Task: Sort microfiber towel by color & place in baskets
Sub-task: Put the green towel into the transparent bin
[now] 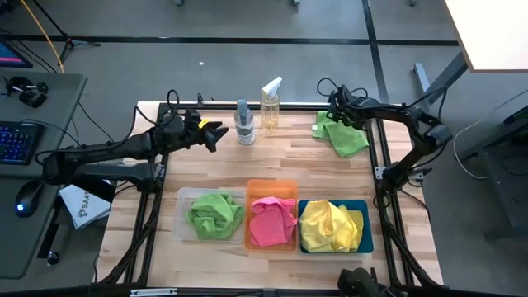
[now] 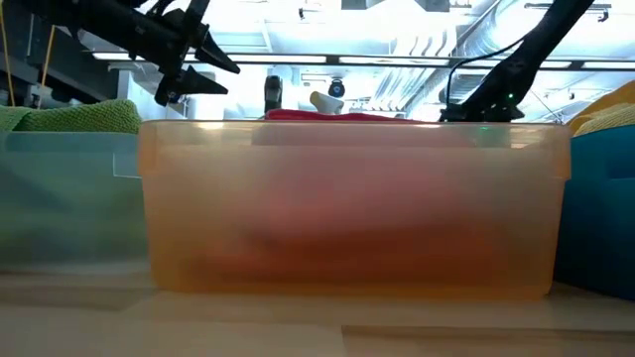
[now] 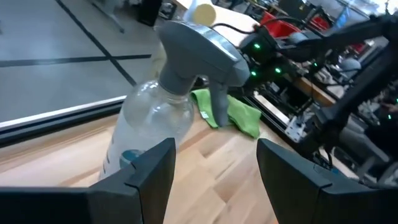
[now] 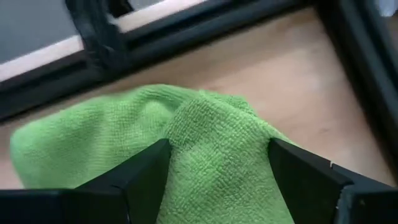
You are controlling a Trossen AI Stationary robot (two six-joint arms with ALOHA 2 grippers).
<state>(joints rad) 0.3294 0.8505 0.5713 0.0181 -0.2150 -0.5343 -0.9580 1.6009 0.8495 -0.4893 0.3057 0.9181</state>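
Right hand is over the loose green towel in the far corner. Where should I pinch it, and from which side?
Take the green towel at the raised fold bunched between the right hand's open fingers, coming straight down from above. It lies crumpled flat on the table, so that ridge is likely the only part thick enough to pinch.

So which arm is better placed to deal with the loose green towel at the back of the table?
The right. Its pincer is open right over the green towel at the back right corner. The left pincer, also open, faces the grey-topped spray bottle, with a second bottle between it and the towel.
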